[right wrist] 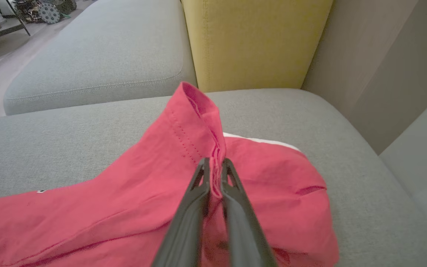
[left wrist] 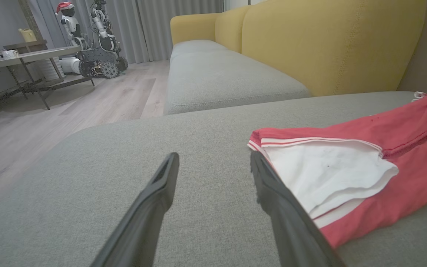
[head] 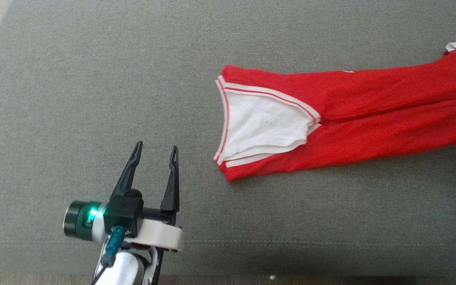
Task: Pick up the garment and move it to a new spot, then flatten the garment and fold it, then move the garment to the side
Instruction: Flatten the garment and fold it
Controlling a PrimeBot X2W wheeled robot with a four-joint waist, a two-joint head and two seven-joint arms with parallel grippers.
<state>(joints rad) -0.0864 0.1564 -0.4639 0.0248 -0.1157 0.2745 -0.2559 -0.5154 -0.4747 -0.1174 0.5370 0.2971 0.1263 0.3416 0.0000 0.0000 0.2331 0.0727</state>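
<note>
Garment (head: 370, 114) red, white-trimmed, on grey cushion (head: 93, 79); tiny white mark (head: 347, 71) unreadable; right gripper (right wrist: 215, 161) pinching raised fold; left gripper (head: 156, 146) spread

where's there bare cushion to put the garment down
Bare grey cushion runs from its left edge to the garment, around the open left hand. A free strip lies between the garment and the front edge. Crowded on the right, where the right hand pinches it.

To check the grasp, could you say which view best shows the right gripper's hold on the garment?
The right wrist view: the right gripper is shut on a raised fold of the garment. The head view shows the garment stretched off its right edge; the left wrist view shows its white-lined end beside the open left gripper.
</note>
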